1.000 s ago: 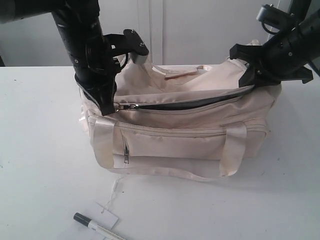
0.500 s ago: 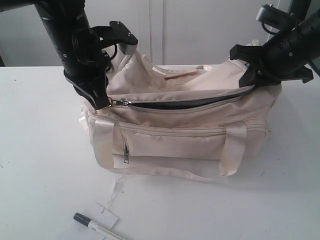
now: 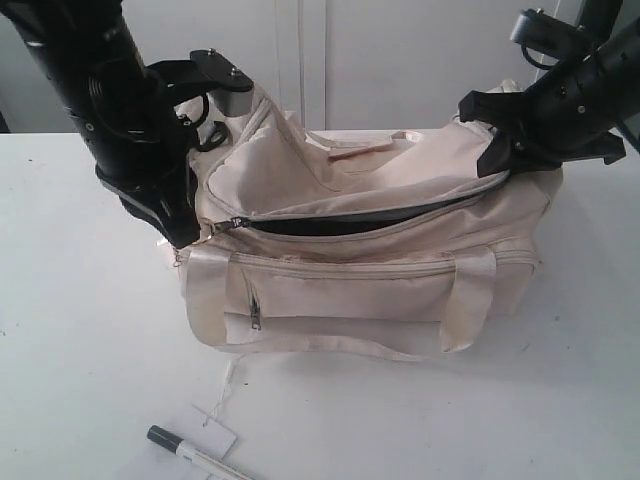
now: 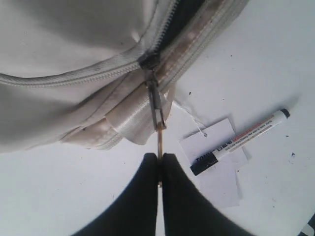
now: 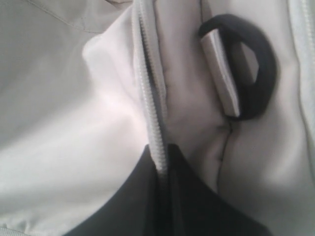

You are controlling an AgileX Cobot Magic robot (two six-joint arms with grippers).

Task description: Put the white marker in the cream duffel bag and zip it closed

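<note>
The cream duffel bag (image 3: 370,280) stands in the middle of the white table, its top zip open along most of its length with dark lining showing. My left gripper (image 3: 190,236) (image 4: 161,158) is shut on the metal zip pull (image 4: 157,105) at the bag's left end. At the right end, my right gripper (image 3: 500,152) (image 5: 162,147) is shut on the bag's zipper edge (image 5: 147,98). The white marker (image 3: 195,455) (image 4: 239,141), dark-capped, lies on the table in front of the bag, outside it.
A white paper hang tag (image 3: 212,428) (image 4: 216,162) on a string lies under the marker's cap end. A black end ring (image 5: 251,73) sits near the right gripper. The bag's strap handle (image 3: 340,345) droops over its front, across the front zip pocket.
My left arm has moved left, drawing the zip pull towards the bag's left end; the top opening has widened and the back flap has risen. The right arm has held still.
</note>
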